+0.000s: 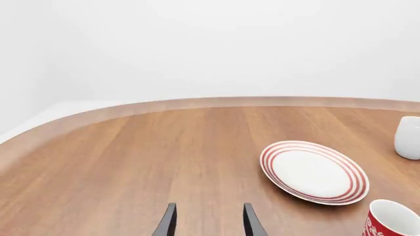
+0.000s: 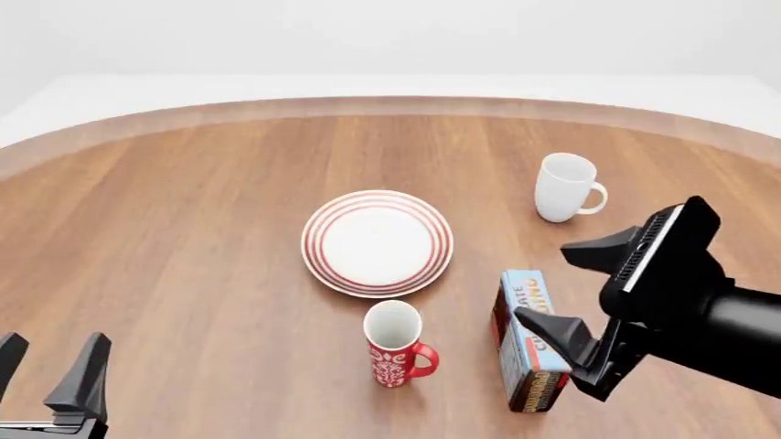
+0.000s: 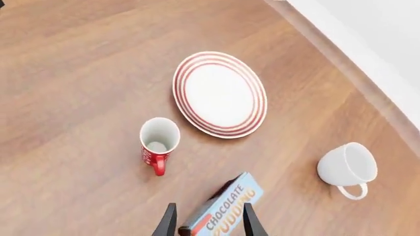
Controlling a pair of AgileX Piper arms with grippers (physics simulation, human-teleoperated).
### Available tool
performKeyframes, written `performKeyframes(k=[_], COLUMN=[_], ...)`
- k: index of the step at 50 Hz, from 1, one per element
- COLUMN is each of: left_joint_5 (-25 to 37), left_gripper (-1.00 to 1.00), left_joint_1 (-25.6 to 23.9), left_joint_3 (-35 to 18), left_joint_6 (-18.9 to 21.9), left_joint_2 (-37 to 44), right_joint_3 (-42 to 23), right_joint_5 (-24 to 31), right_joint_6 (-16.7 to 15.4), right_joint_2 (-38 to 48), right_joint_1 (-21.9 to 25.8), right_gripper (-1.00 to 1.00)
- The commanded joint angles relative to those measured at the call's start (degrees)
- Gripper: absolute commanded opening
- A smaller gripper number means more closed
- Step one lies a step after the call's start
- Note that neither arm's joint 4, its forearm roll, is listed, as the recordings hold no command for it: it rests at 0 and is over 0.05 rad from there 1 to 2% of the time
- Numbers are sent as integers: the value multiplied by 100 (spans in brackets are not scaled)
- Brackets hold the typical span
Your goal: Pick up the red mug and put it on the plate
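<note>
The red mug stands upright on the table, just in front of the plate, its handle to the right. My right gripper is open and empty, in the air to the right of the mug, over a pudding box. The right wrist view shows the mug, the plate and the open gripper. My left gripper is open and empty at the near left, far from both. In the left wrist view, the gripper points past the plate and the mug's rim.
A plain white mug stands at the back right, also seen in the right wrist view. A blue chocolate pudding box lies right of the red mug, under my right gripper. The round table's edge curves behind.
</note>
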Motion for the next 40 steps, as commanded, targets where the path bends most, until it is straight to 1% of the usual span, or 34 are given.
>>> performKeyframes(k=[1, 7, 11, 14, 20, 22, 32, 40], left_joint_5=[0, 0, 0, 0, 0, 0, 0, 0], left_gripper=[100, 100, 100, 100, 100, 100, 100, 100], left_joint_1=[0, 0, 0, 0, 0, 0, 0, 0], left_joint_3=[0, 0, 0, 0, 0, 0, 0, 0], left_joint_6=[0, 0, 0, 0, 0, 0, 0, 0], left_joint_2=[0, 0, 0, 0, 0, 0, 0, 0], right_joint_3=[-11, 42, -44, -39, 49, 64, 244, 226], right_joint_5=[63, 65, 161, 72, -33, -158, -386, -508], right_joint_6=[-16, 34, 36, 27, 86, 172, 219, 296], right_joint_2=[300, 384, 474, 541, 621, 783, 1033, 1233], right_joint_1=[47, 74, 80, 23, 78, 179, 408, 607], right_gripper=[100, 100, 100, 100, 100, 100, 100, 100])
